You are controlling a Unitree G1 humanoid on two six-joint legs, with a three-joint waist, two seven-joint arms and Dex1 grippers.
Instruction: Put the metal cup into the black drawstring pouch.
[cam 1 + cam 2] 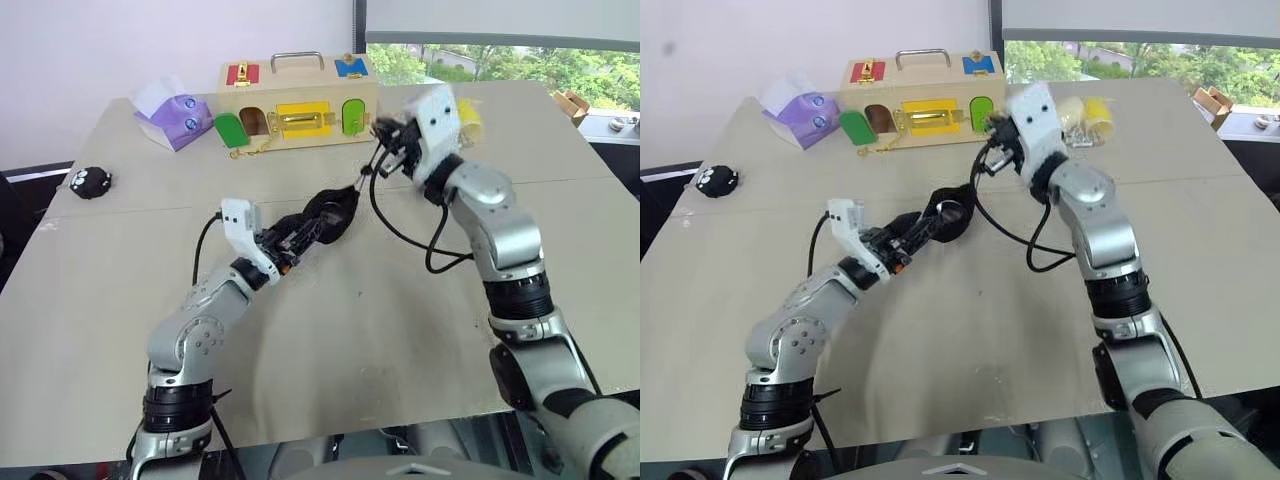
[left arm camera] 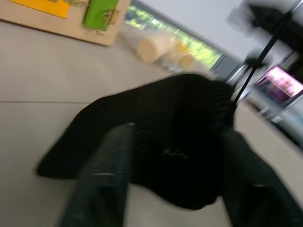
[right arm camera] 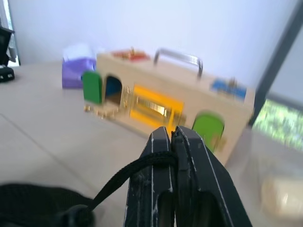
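The black drawstring pouch (image 1: 328, 215) is held above the counter (image 1: 330, 330) near its middle, in front of the wooden latch box (image 1: 297, 100). I see its mouth turned toward the right gripper (image 1: 378, 135), and a thin black cord (image 3: 124, 173) goes from the pouch up to that gripper. In the right wrist view the two fingers are pressed together with the cord pinched between them, so the right gripper is closed on the cord. It hangs above the counter, near the front of the box.

My left gripper (image 1: 305, 232) is at the other end of the pouch, low over the counter. In the left wrist view its fingers (image 2: 106, 175) stand apart on both sides of the black fabric, so I read it as gripping the pouch.

The metal cup I cannot make out; I cannot tell if it is inside the pouch.

Behind the right gripper lie bagged items (image 1: 465, 118) with a yellow cylinder. A purple tissue pack (image 1: 172, 115) and a small black round toy (image 1: 90, 181) sit toward the left side.
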